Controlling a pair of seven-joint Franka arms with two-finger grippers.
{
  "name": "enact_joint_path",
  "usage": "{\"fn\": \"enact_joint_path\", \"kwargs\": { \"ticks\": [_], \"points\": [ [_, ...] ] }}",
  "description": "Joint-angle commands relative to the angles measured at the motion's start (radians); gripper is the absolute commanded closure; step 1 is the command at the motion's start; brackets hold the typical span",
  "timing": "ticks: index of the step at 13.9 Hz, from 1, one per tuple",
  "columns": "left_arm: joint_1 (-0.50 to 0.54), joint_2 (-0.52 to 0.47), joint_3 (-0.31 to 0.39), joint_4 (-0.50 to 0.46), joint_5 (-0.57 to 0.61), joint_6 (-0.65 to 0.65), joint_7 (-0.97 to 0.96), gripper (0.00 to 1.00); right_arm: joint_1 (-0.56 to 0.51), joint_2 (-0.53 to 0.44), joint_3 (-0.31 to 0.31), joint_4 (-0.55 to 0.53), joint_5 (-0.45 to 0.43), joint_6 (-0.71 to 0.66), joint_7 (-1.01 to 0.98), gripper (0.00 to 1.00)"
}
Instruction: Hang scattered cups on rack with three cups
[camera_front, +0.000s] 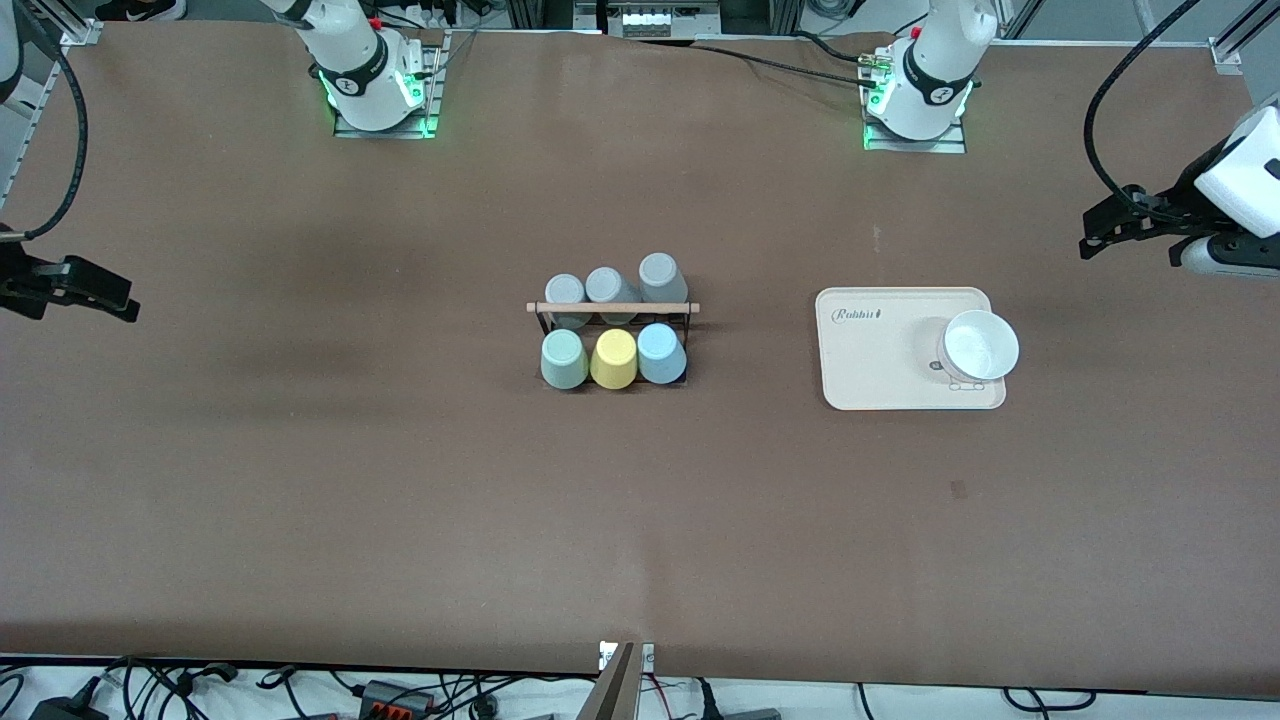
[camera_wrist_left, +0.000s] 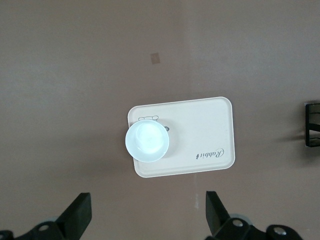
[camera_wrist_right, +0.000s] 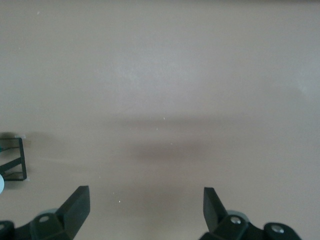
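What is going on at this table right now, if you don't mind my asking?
Nothing is being handled at the moment. The rack already carries six upturned cups: three grey cups in one row, and the mint green cup, yellow cup and light blue cup in the row nearer the camera. A white bowl sits on the beige tray. The left gripper waits open at its end of the table, and the open right gripper is moving at the other.
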Motion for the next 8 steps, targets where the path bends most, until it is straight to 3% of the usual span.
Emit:
{"fn": "enact_joint_path", "kwargs": {
  "ticks": [1, 4, 8],
  "points": [
    [0.001, -0.007, -0.002, 0.011, 0.006, -0.017, 0.012, 0.0, 0.004, -0.188, 0.001, -0.278, -0.003, 0.11, -0.016, 0.0],
    [0.001, -0.009, -0.008, 0.011, 0.006, -0.019, 0.014, 0.0, 0.004, -0.25, -0.001, -0.379, -0.003, 0.176, -0.017, 0.0],
    [0.001, -0.009, -0.005, 0.011, 0.006, -0.019, 0.014, 0.0, 0.001, -0.23, 0.003, -0.35, -0.005, 0.16, -0.02, 0.0]
  ]
}}
